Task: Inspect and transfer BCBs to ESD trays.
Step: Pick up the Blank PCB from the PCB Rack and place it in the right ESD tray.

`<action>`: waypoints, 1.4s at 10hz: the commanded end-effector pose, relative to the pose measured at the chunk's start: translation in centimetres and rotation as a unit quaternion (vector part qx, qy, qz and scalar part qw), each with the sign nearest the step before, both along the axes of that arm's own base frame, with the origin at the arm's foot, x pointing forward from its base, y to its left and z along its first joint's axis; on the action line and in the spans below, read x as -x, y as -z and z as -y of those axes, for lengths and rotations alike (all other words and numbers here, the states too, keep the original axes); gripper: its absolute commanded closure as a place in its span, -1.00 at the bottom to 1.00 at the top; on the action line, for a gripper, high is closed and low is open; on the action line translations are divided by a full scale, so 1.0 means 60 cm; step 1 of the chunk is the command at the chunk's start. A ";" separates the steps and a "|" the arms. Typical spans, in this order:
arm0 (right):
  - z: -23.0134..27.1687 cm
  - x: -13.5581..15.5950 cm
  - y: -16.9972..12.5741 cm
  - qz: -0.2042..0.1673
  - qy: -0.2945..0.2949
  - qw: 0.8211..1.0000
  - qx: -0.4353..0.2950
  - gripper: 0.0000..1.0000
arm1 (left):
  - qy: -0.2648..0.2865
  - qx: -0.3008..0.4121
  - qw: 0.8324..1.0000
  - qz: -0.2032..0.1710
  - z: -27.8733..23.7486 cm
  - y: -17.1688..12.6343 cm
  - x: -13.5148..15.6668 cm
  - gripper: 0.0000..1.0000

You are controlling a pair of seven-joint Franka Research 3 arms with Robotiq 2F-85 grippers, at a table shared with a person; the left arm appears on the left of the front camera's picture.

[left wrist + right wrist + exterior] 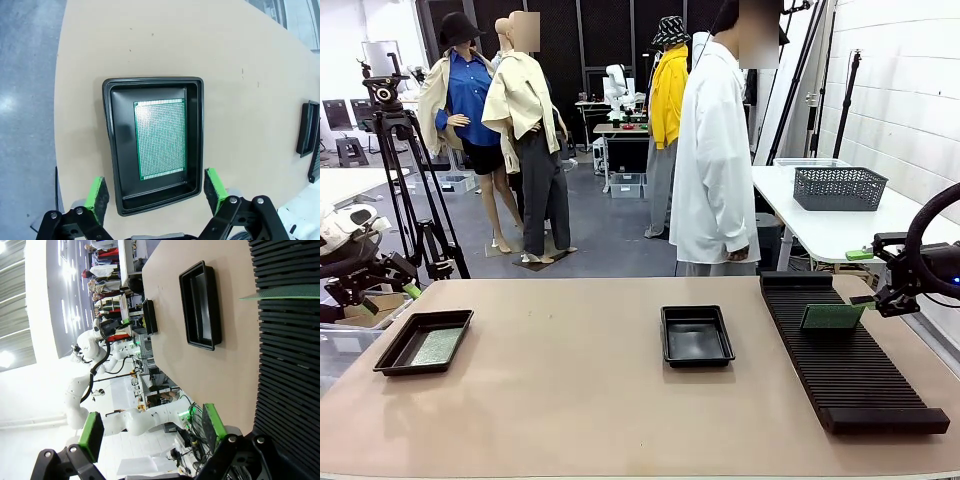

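Note:
A green BCB lies flat in the left ESD tray, which sits near the table's left end. My left gripper hovers open above that tray's near end, one green pad on either side of it. The middle ESD tray holds nothing. Another BCB stands upright in the slotted rack; it appears edge-on in the right wrist view. My right gripper is open to the right of that board and apart from it, with nothing between its fingers.
A person in a white coat stands at the far side, behind the middle tray. A mesh basket rests on a white side table at the back right. My left arm is off the table's left edge, beside a tripod.

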State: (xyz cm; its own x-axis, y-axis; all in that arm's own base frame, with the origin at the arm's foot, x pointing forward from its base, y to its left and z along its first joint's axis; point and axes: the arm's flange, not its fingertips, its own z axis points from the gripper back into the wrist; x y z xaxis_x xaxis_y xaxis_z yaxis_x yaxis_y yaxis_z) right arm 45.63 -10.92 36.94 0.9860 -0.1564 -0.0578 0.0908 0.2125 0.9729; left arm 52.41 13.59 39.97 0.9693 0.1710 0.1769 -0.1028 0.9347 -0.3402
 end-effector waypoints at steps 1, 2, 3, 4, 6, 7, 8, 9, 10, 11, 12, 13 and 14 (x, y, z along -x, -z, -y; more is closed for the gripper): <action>-0.001 0.001 -0.002 -0.006 -0.001 1.000 0.002 -1.00 | 0.000 0.000 1.000 0.002 -0.002 -0.003 -0.001 -1.00; -0.001 0.001 -0.002 -0.006 -0.001 1.000 0.002 -1.00 | 0.000 0.000 1.000 0.002 -0.002 -0.003 -0.001 -1.00; -0.001 0.001 -0.002 -0.006 -0.001 1.000 0.002 -1.00 | 0.000 0.000 1.000 0.002 -0.002 -0.003 -0.001 -1.00; -0.001 0.001 -0.002 -0.006 -0.001 1.000 0.002 -1.00 | 0.000 0.000 1.000 0.002 -0.002 -0.003 -0.001 -1.00; -0.001 0.001 -0.002 -0.006 -0.001 1.000 0.002 -1.00 | 0.021 0.053 0.998 0.011 -0.004 -0.009 0.001 -1.00; -0.001 0.001 -0.002 -0.006 -0.001 1.000 0.002 -1.00 | 0.035 0.117 0.992 0.024 -0.013 -0.014 0.007 -1.00; -0.001 0.001 -0.002 -0.006 -0.001 1.000 0.002 -1.00 | 0.043 0.176 0.983 0.038 -0.029 -0.014 0.014 -1.00; -0.001 0.001 -0.002 -0.006 -0.001 1.000 0.002 -1.00 | 0.055 0.220 0.973 0.047 -0.042 -0.012 0.020 -1.00; -0.001 0.001 -0.002 -0.006 -0.001 1.000 0.002 -1.00 | 0.055 0.256 0.963 0.060 -0.056 -0.011 0.024 -1.00; -0.001 0.001 -0.002 -0.006 -0.001 1.000 0.002 -1.00 | 0.073 0.293 0.952 0.052 -0.065 -0.003 0.029 -1.00; -0.001 0.001 -0.002 -0.006 -0.001 1.000 0.002 -1.00 | 0.095 0.331 0.938 0.046 -0.074 0.011 0.036 -1.00; -0.001 0.001 -0.002 -0.006 -0.001 1.000 0.002 -1.00 | 0.104 0.372 0.921 0.045 -0.082 0.022 0.037 -1.00; -0.001 0.001 -0.002 -0.006 -0.001 1.000 0.002 -1.00 | 0.108 0.403 0.907 0.049 -0.092 0.033 0.038 -1.00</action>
